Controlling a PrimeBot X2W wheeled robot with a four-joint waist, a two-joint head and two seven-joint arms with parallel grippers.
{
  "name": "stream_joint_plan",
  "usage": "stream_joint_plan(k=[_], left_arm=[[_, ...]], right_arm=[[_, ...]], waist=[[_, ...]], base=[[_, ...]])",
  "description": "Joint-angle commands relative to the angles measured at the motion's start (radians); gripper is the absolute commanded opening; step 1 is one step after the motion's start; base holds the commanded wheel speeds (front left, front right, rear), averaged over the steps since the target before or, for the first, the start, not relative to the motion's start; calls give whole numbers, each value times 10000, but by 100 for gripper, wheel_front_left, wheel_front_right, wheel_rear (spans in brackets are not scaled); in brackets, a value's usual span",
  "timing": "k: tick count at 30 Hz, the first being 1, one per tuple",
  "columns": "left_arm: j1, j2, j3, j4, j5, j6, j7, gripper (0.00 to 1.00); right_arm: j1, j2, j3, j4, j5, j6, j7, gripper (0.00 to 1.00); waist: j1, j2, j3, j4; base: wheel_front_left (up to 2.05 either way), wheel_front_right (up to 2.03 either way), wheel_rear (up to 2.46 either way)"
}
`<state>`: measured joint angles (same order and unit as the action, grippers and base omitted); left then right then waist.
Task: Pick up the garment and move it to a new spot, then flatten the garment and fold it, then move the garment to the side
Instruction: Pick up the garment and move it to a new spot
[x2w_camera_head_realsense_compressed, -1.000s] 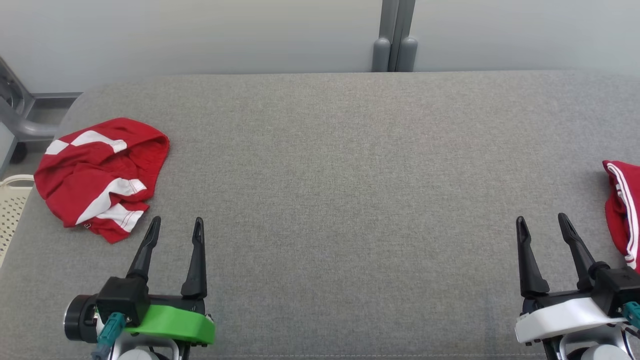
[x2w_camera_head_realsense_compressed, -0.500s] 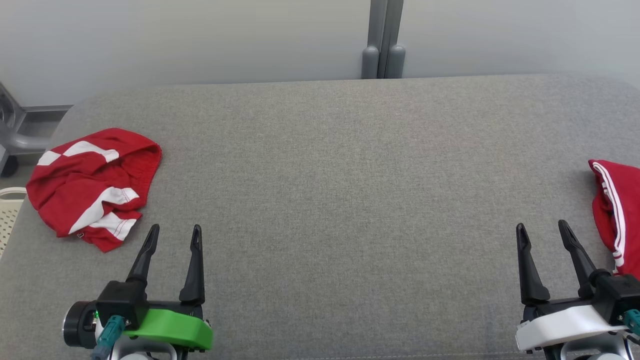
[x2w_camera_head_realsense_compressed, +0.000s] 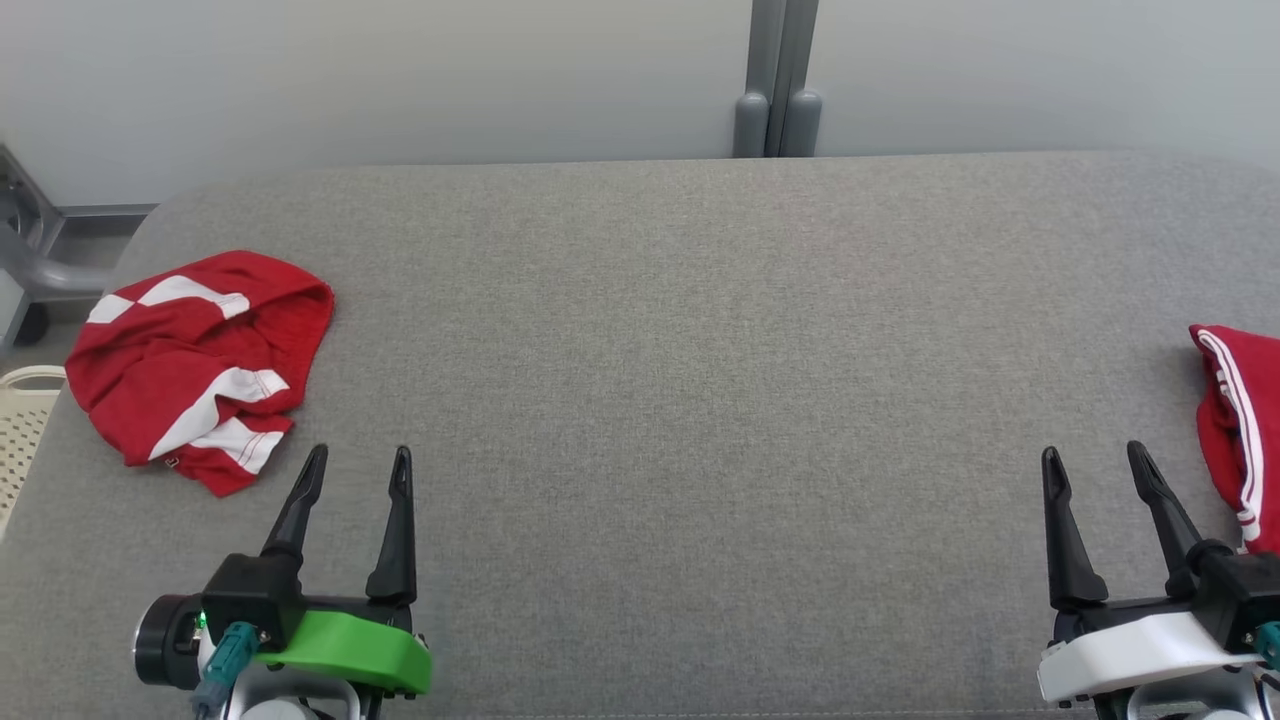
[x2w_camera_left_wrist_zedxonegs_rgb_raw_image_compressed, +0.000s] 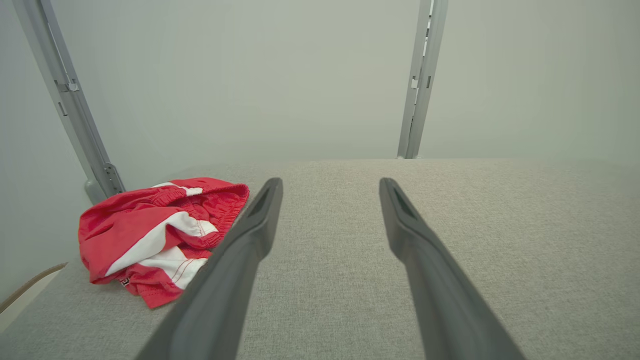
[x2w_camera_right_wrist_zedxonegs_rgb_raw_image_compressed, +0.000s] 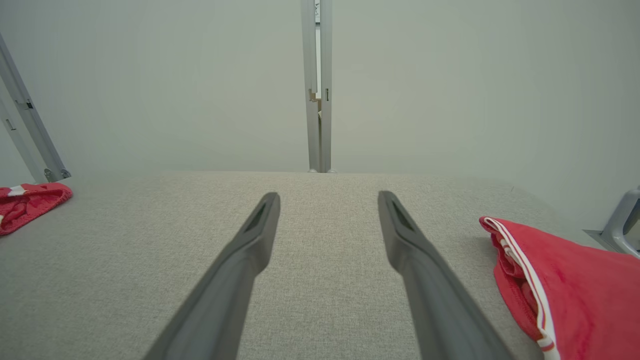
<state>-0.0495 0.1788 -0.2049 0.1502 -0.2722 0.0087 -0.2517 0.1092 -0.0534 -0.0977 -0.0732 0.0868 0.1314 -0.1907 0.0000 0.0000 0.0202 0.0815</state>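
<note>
My left gripper (x2w_camera_head_realsense_compressed: 360, 455) and right gripper (x2w_camera_head_realsense_compressed: 1093, 452) hang open, holding nothing. The crumpled red garment (x2w_camera_head_realsense_compressed: 190, 370) lies near my left fingers on the grey pad (x2w_camera_head_realsense_compressed: 700, 350). If I pinch only one loose layer, it may slip or stay bunched. I could also mistake the other red cloth (x2w_camera_head_realsense_compressed: 1240, 430) on my right for it.

Grey fabric table (x2w_camera_head_realsense_compressed: 700, 350); pale wall (x2w_camera_head_realsense_compressed: 400, 80) behind; grey post (x2w_camera_head_realsense_compressed: 777, 70) at far edge; cream perforated basket (x2w_camera_head_realsense_compressed: 18, 440) off left end.
</note>
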Motion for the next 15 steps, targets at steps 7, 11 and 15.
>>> stream_joint_plan(k=[7, 11, 15], left_arm=[[-284, 7, -42, -50, -118, 16, -46, 100], [-269, -12, 13, -103, -166, 73, -61, 100], [-188, -67, 88, -172, -207, 112, -96, 100]], right_arm=[[189, -1, 110, -247, -39, -15, -25, 100], [149, 2, 284, -351, -20, -15, 30, 100], [44, 4, 446, -411, -40, -15, 96, 100]], waist=[[0, 0, 28, 1135], [0, 0, 65, 2039], [0, 0, 124, 2932]], base=[[0, 0, 0], [0, 0, 0], [0, 0, 0]])
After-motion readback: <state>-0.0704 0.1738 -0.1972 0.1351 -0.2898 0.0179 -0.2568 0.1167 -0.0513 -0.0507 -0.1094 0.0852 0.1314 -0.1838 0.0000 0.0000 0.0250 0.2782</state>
